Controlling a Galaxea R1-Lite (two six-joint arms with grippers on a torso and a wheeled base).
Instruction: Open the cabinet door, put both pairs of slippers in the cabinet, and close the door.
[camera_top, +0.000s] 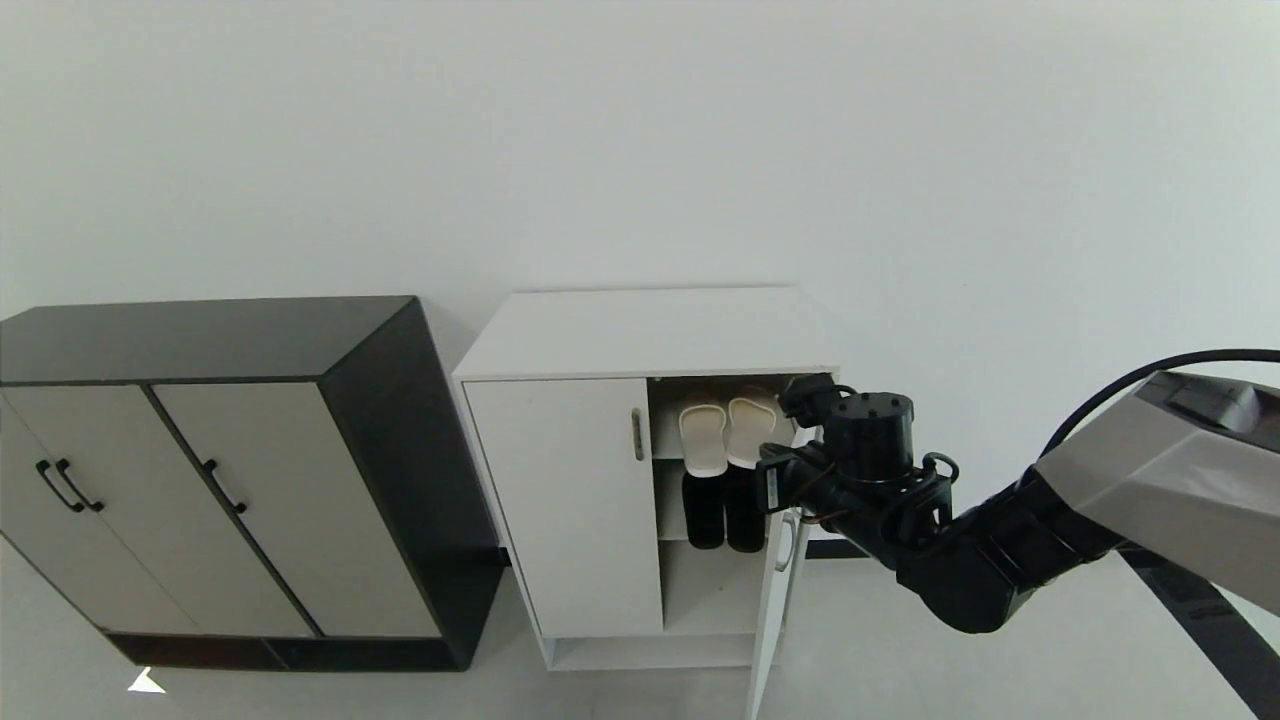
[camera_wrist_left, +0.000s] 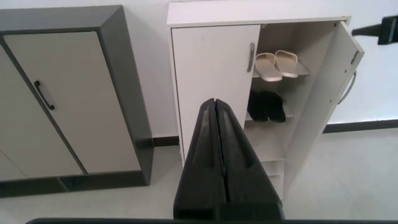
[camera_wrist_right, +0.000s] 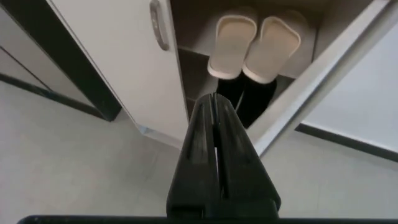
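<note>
Cabinet door (camera_wrist_left: 320, 106) open; right gripper (camera_wrist_right: 216, 101), pressed closed, beside it.

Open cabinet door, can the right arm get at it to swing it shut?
Probably yes: the right arm is beside the open door, its shut jaws near the door's top edge, nothing between them.

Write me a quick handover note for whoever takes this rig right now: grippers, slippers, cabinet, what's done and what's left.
Left gripper: shut, empty, held back in front of the white cabinet.
Right gripper: shut, empty, near the top of the open door.
White slippers sit high inside the cabinet, black slippers one level below them.
Done: door opened, both pairs inside.
Left: close the door.
</note>
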